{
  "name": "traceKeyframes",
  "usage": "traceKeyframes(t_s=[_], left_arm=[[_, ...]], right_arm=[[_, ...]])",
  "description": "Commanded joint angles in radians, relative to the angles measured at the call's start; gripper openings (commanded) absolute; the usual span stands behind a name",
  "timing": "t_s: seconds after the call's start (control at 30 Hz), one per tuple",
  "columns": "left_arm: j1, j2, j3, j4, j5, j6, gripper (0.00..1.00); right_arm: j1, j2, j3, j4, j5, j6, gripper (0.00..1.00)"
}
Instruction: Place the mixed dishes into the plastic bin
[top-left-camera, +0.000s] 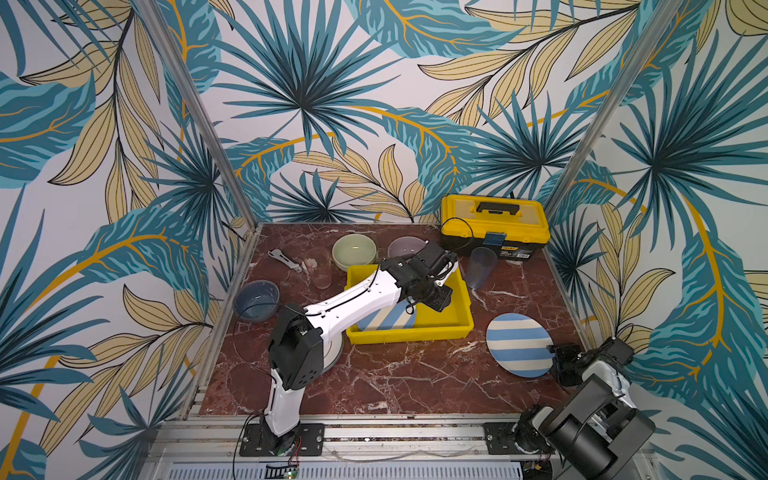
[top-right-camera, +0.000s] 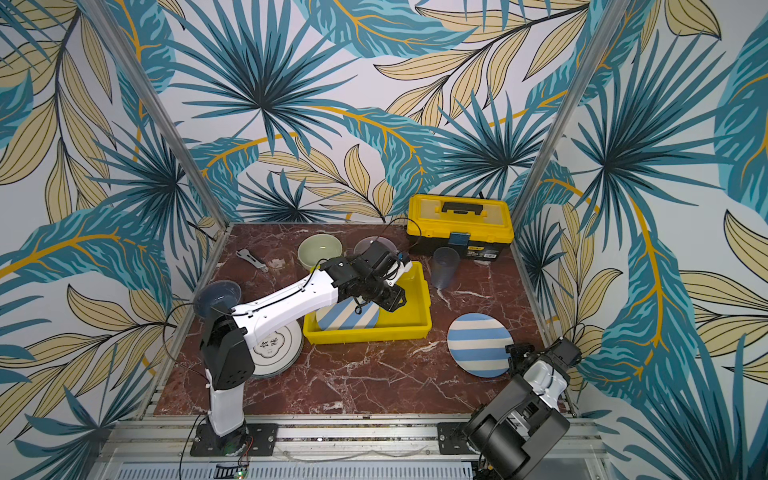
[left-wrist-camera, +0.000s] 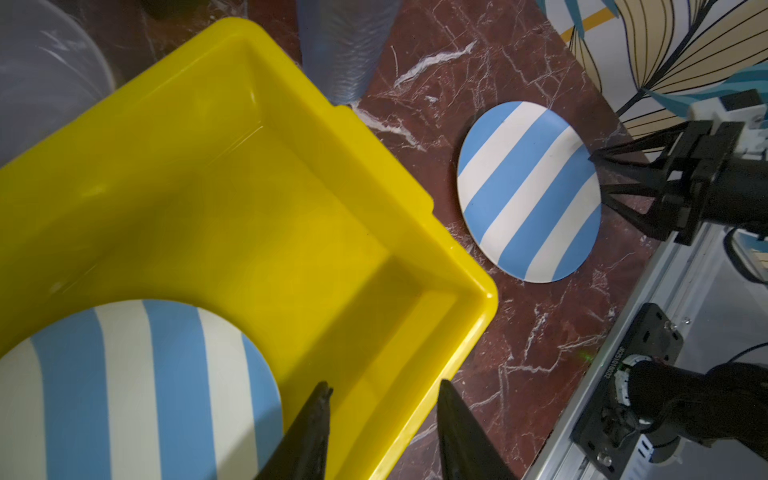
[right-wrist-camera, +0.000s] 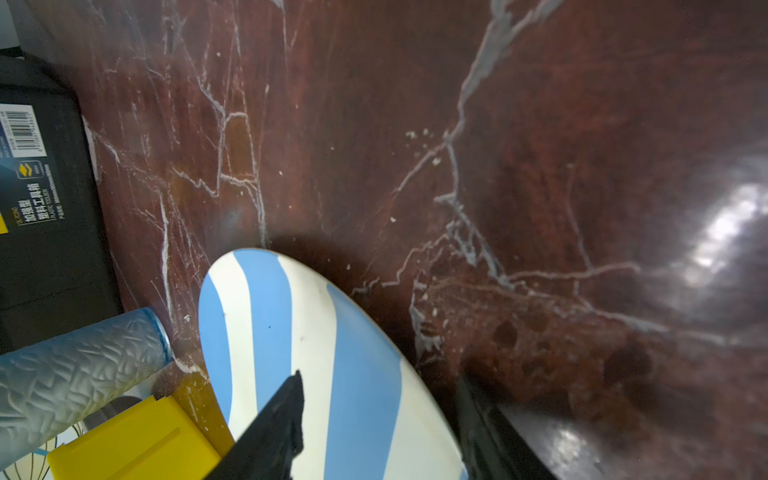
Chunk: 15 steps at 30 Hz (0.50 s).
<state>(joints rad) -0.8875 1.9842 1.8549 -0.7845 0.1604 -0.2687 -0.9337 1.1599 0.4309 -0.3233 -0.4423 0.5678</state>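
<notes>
**A:** Front right first. What is the right gripper (top-left-camera: 555, 352) doing?

**B:** It sits at the right rim of the striped plate on the table (top-left-camera: 519, 351). The plate lies flat. Both top views hide the fingertips. The right wrist view shows one finger (right-wrist-camera: 286, 399) over the plate face and the other past the rim, jaws apart. The left wrist view shows the same gap at the rim. Contact: cannot tell.

**A:** Front left?

**B:** A white plate (top-right-camera: 276, 347) lies by the left arm's base. In a top view its ring emblem is readable. In a top view the arm covers all but an edge sliver (top-left-camera: 334, 353).

**A:** Centre?

**B:** The yellow bin (top-left-camera: 409, 334) is mid-table, with the striped plate in the bin (top-left-camera: 388, 322) lying in its near-left part. The left gripper (left-wrist-camera: 386, 386) hangs over the bin's inside. Only the left wrist view shows its jaws: parted, with nothing between them.

**A:** Count, near to far.

**B:**
- Striped plates: two.
- White plates: one seen. Whether any lie beneath it, cannot tell.
- Bowls: three. The blue-grey bowl (top-left-camera: 257, 300) is at the left edge. The pale green bowl (top-left-camera: 354, 250) and lilac bowl (top-left-camera: 405, 247) are beyond the bin.
- Tumblers: two. The clear tumbler (top-left-camera: 322, 268) stands left of the bin and the blue tumbler (top-left-camera: 481, 266) right of it.
- Farthest back: one grey metal tool (top-left-camera: 284, 259) on the left and one toolbox (top-left-camera: 494, 224) on the right.
</notes>
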Motion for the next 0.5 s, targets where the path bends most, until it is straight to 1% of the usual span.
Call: traceKeyframes(t_s=[0.0,0.13,0.33,0.47], left_arm=[[-0.03,0.06,0.095,0.004,-0.025,-0.006,0.38],[-0.074,0.154,0.209,0.005,-0.052,-0.007,0.35],[-0.114,0.321,0.415,0.004,-0.073,0.01,0.32],[-0.145,0.391,0.479,0.008,-0.12,0.038,0.32]], right_arm=[[0.0,0.019,-0.029,-0.004,-0.029,0.002,0.6],[0.001,0.021,-0.033,0.009,-0.047,0.001,0.59],[-0.001,0.014,-0.035,0.018,-0.063,-0.002,0.58],[0.0,0.012,-0.035,0.02,-0.074,-0.002,0.58]])
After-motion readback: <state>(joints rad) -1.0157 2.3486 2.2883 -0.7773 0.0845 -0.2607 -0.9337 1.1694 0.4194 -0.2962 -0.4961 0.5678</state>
